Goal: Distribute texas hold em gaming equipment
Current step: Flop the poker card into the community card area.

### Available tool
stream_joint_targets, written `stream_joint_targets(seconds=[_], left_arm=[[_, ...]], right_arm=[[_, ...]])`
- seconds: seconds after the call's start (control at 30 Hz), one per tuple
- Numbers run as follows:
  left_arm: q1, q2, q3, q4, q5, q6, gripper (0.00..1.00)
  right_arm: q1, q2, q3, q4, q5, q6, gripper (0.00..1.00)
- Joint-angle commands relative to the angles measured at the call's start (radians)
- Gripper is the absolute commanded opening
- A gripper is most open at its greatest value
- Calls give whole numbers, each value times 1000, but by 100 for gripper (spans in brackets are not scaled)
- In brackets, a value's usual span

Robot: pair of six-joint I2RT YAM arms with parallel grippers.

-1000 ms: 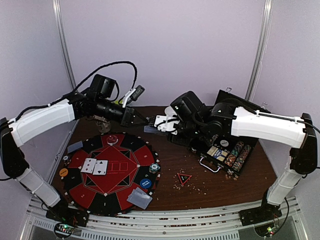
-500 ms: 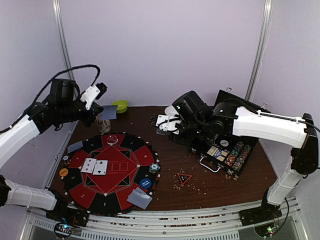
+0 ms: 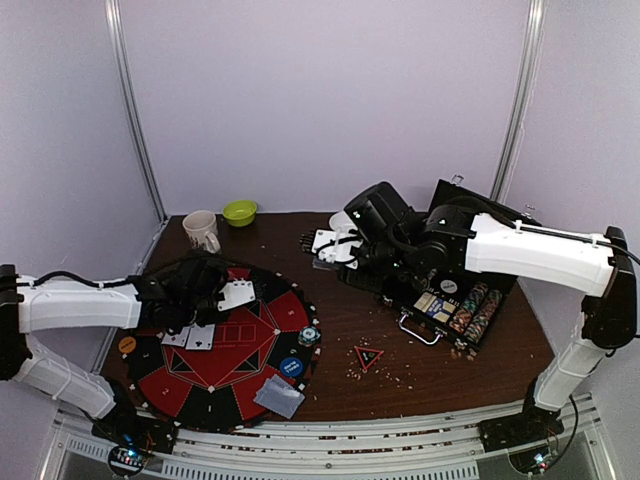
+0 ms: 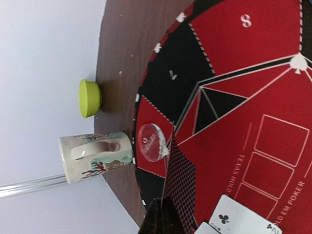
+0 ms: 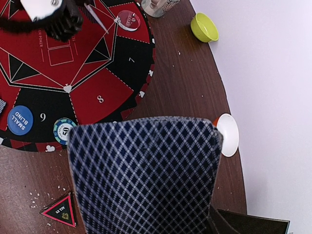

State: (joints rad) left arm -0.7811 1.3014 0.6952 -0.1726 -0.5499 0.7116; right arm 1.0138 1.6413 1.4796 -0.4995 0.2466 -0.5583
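We are pinching one card (image 3: 238, 294) in our left hand (image 3: 220, 293), jaws together on it, over the mat (image 3: 255, 345). We are clamping the deck (image 5: 141, 175) in our right hand (image 3: 330, 248) above the bench (image 3: 400, 350).

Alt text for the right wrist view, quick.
Blue diamond-backed playing cards, held up close, fill the foreground. Beyond lie the round red-and-black poker mat, a blue small-blind button, a striped chip, a red-black triangle marker and a lime-green bowl.

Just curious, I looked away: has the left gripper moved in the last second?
Yes. The left gripper swung from beside the mug toward the near edge, over the mat.
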Motion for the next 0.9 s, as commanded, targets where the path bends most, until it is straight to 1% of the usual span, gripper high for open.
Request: stream_joint_targets(seconds=[0.0, 0.17, 0.23, 0.33, 0.4, 0.6, 0.87], left_arm=[[-47, 97, -16, -19, -45, -45, 0], [-102, 144, -16, -173, 56, -108, 0], [-118, 154, -8, -222, 122, -129, 0], [-121, 176, 7, -264, 211, -167, 0], [-121, 201, 20, -282, 238, -195, 0], [-119, 282, 62, -357, 232, -258, 0], [-111, 302, 43, -331, 180, -272, 0]], right_arm=[[-6, -32, 4, -4, 12, 5, 44], [-5, -35, 1, -3, 10, 3, 44], [-4, -37, 1, -3, 12, 2, 44], [-5, -37, 1, -4, 12, 2, 44], [-5, -37, 1, -4, 12, 3, 44], [-6, -44, -1, -5, 15, 1, 44], [-5, -41, -2, -3, 14, 0, 44]])
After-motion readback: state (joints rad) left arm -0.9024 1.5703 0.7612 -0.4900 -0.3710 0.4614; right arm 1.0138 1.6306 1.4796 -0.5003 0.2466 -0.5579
